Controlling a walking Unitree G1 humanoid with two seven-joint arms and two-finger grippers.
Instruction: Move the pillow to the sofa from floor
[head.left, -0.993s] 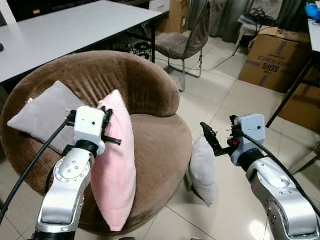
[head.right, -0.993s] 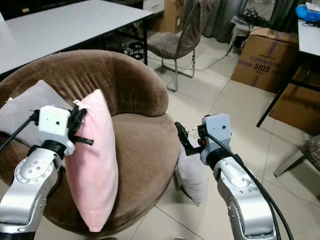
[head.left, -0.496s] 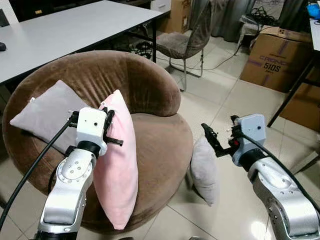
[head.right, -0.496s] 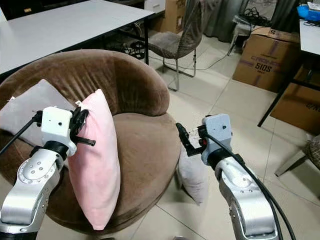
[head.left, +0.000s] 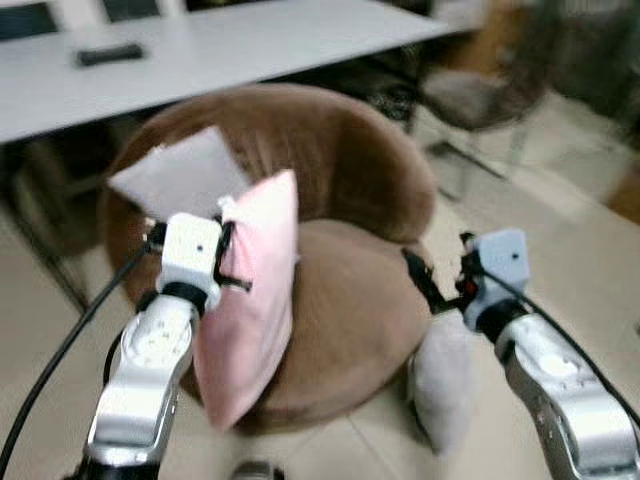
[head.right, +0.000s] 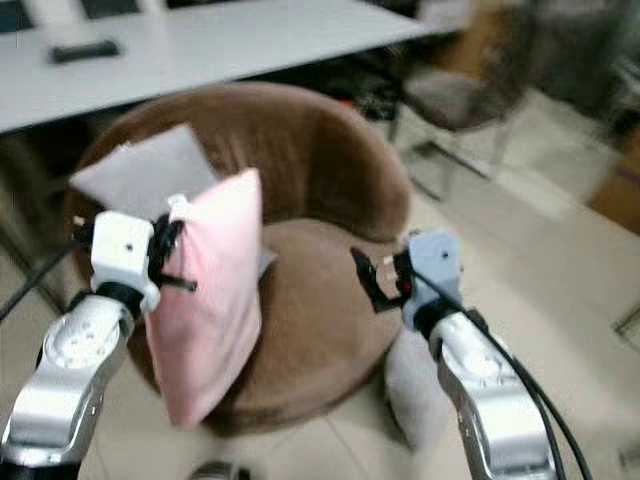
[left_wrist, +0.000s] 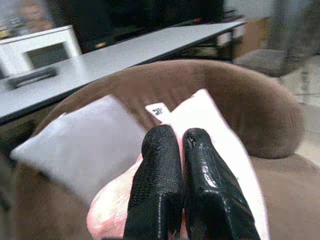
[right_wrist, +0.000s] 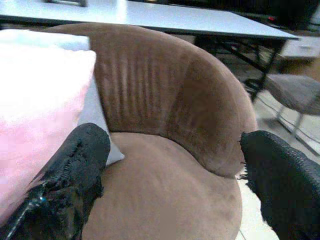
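Note:
A pink pillow (head.left: 255, 300) hangs upright over the front left of the round brown sofa (head.left: 345, 300), and my left gripper (left_wrist: 172, 192) is shut on its upper edge near a white tag. A grey pillow (head.left: 185, 175) leans on the sofa's back at the left. On the floor against the sofa's right side stands another grey pillow (head.left: 442, 375). My right gripper (head.left: 418, 282) is open, held above that floor pillow beside the seat's right rim, with nothing between its fingers (right_wrist: 75, 170).
A long white table (head.left: 200, 55) stands behind the sofa with a dark object on it. A chair (head.left: 480, 95) sits at the back right on the tiled floor (head.left: 560, 220). The picture is blurred.
The whole picture has shifted right and blurred, so the camera has turned left. The pink pillow stays in my left gripper, now tilted more over the seat. The right gripper stays open.

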